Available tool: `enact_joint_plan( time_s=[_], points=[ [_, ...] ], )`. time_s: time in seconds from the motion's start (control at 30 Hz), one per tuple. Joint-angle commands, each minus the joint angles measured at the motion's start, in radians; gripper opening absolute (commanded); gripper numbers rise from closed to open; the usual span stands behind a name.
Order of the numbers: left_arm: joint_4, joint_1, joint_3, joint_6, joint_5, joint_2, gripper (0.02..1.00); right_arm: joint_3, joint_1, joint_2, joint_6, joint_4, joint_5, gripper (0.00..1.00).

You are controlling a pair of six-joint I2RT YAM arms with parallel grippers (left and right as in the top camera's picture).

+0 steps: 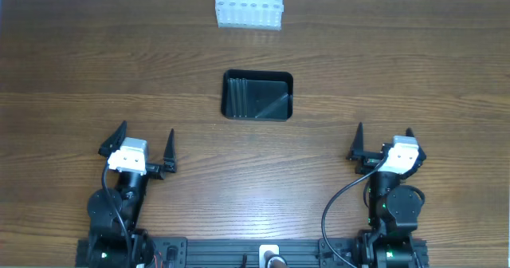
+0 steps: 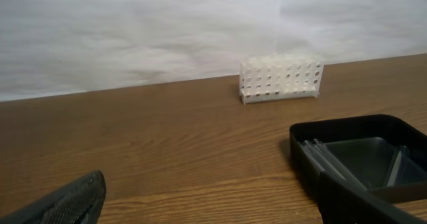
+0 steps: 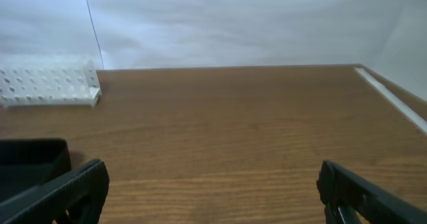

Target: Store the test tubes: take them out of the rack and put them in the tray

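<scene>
If reaching from here for the white rack (image 1: 249,9) at the far middle of the bench (image 1: 80,61), bound to pass over the black tray (image 1: 256,73) lying between, and could clip its rim and shove it. Light rack too: apt to slide or tip under a crooked pinch. Clear tubes (image 2: 327,161) hard to pick out, so easy to close on nothing. Some seemingly in the tray already; number left in the rack impossible to tell.

At near left, left gripper (image 1: 146,129) with fingers (image 1: 170,144) spread wide, holding nothing, well apart from rack and tray. At near right, right gripper (image 1: 384,129) likewise wide and empty.
</scene>
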Motion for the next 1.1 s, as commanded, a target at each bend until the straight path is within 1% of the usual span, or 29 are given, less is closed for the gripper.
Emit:
enact_joint_plan(
  time_s=[0.03, 0.17, 0.37, 1.1],
  points=[
    [-0.003, 0.005, -0.005, 0.010, 0.010, -0.004, 1.000, -0.006, 0.007, -0.012, -0.005, 0.002, 0.014, 0.991],
    [-0.003, 0.005, -0.005, 0.010, 0.010, -0.004, 1.000, -0.006, 0.010, -0.012, -0.014, -0.029, 0.020, 0.993],
    [-0.003, 0.005, -0.005, 0.010, 0.010, -0.004, 1.000, -0.006, 0.047, -0.012, -0.020, -0.028, 0.020, 0.991],
    [-0.003, 0.005, -0.005, 0.010, 0.010, -0.004, 1.000, -0.006, 0.047, -0.011, -0.020, -0.029, 0.020, 0.993]
  ],
)
